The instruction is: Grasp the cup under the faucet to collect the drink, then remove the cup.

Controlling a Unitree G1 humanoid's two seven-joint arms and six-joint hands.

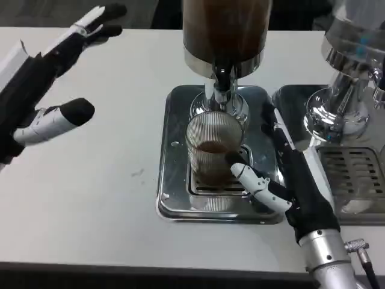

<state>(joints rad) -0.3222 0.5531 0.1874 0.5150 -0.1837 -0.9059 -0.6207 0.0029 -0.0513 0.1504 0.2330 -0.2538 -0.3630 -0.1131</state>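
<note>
Under the faucet (223,84), on the drip tray (174,198), the cup (213,150) is collecting brown drink, the right hand (283,180) open beside it and needing a steady, upright hold, while the left hand (51,78) is hovering spread wide above the surface (90,198).

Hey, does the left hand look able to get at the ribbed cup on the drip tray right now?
Probably yes. The left hand hovers open, off to the cup's left, with bare table between them. The cup's left side is free; the right hand is at its right side only.
</note>
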